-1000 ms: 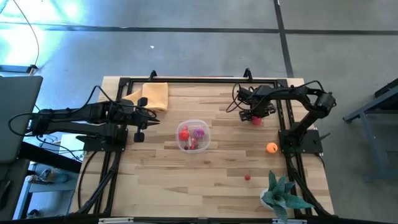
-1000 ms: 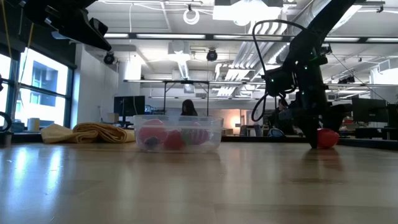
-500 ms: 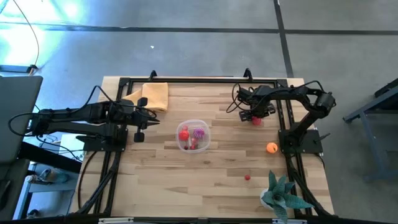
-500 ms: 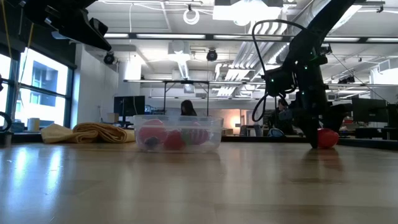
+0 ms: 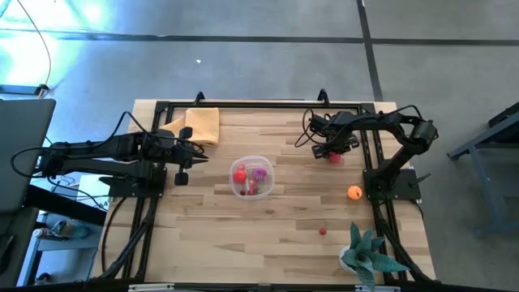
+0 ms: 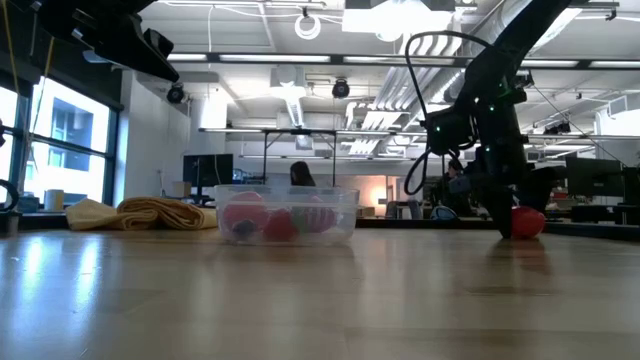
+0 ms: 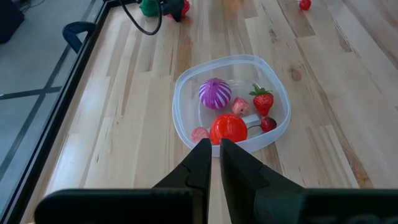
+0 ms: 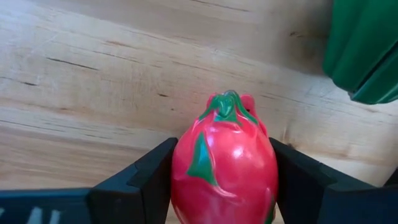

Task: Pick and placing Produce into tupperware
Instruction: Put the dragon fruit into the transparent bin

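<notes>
A red-pink fruit with green leaf tips lies on the wood near the table's far right. My right gripper stands over it, pointing down and closed on it. The clear tupperware sits mid-table and holds a purple striped piece, a strawberry, a red round fruit and small pink and red bits. My left gripper hovers shut above the table, left of the tub. An orange piece and a small red one lie loose at the right. My right gripper pinches the red-pink fruit between its two fingers, one on each of its opposite sides. The fingers come from above, pointing down. The fruit rests on the table, its green-tipped end showing between the fingers.
A folded yellow-orange cloth lies at the far left. A spiky teal potted plant stands at the near right corner. A green object sits close beside the held fruit. Black frame rails edge the table.
</notes>
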{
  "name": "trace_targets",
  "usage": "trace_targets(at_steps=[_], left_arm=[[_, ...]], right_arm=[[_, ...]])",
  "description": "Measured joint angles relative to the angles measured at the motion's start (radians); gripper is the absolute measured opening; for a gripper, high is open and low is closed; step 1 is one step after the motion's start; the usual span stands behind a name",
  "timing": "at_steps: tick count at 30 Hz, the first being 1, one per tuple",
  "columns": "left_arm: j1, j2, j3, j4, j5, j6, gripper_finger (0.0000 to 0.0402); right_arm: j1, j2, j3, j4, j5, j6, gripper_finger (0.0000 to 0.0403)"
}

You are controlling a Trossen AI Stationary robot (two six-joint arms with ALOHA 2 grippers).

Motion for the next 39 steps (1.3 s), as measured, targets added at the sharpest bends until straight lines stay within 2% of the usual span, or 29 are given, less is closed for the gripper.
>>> trace_targets(at_steps=[6,9,19,24,31,39], left_arm=[[0.0,0.0,0.0,0.0,0.0,0.0,0.0024],[0.0,0.0,0.0,0.0,0.0,0.0,0.0024],[0.0,0.0,0.0,0.0,0.0,0.0,0.0024],[0.0,0.0,0.0,0.0,0.0,0.0,0.0024],[0.0,0.0,0.0,0.0,0.0,0.0,0.0024],[0.0,0.0,0.0,0.0,0.0,0.0,0.0024]], right_arm=[[0.0,-0.02,-0.001,0.001,-0.001,-0.038,0.0212],[0.004,-0.047,0.01,-0.031,-0.037,-0.063,0.0211],[0.045,-0.177,0.172,-0.01,-0.122,-0.159,0.0211],[0.13,-0.225,0.319,0.071,-0.158,-0.257,0.0211],[0.31,-0.21,0.523,0.243,-0.16,-0.431,0.0211],[0.457,-0.113,0.585,0.377,-0.099,-0.547,0.0211]])
